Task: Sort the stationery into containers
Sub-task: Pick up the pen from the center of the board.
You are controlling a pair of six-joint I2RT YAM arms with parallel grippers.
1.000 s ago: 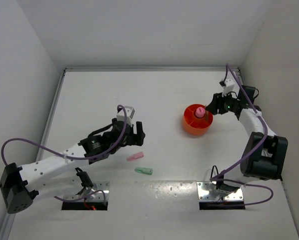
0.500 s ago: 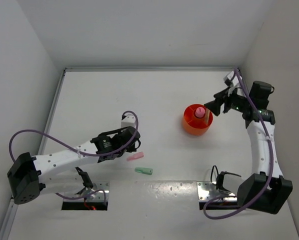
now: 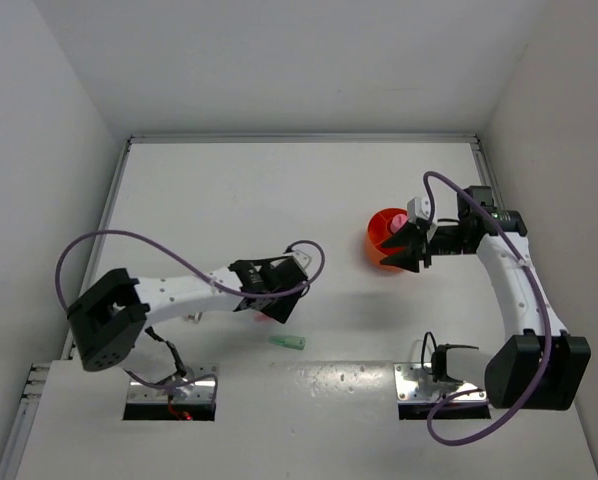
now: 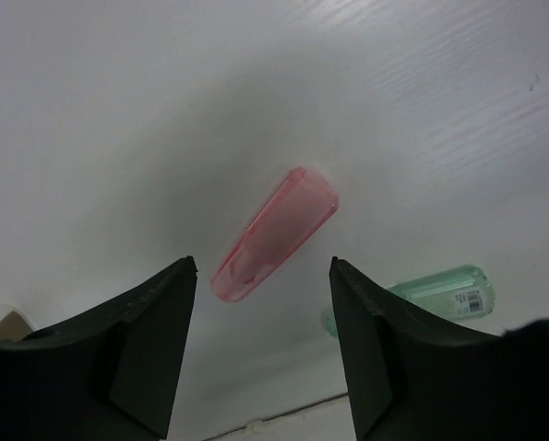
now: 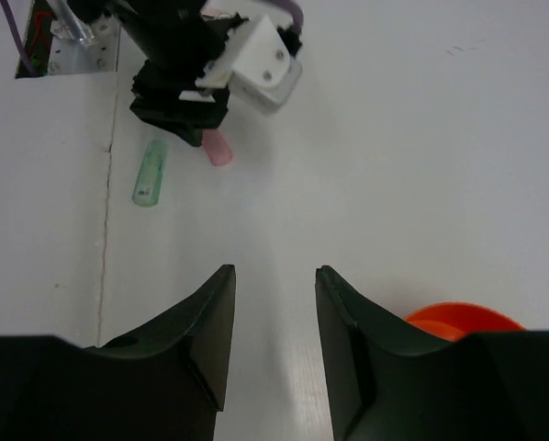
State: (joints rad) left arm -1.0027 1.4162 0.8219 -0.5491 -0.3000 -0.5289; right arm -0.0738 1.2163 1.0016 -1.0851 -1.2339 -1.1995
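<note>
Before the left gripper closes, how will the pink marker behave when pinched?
The pink marker looks like hard, glossy plastic, so it is probably stiff, light and somewhat slippery. Its rounded body lies flat on the smooth table, diagonal under the open left gripper, so it may roll or turn.

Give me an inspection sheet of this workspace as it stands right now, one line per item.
Surface: white table, smooth; metal mounting plates at the near edge.
Job's things: pink marker and green marker lie on the table, apart; orange cup stands at the right, partly hidden by the right gripper.
Clutter: nothing seen.
Grippers: left gripper open, directly over the pink marker; right gripper open, holding nothing, close by the cup's rim.
Cables: purple cables loop off both arms, none lying across the markers.
Surroundings: white walls on three sides.
</note>
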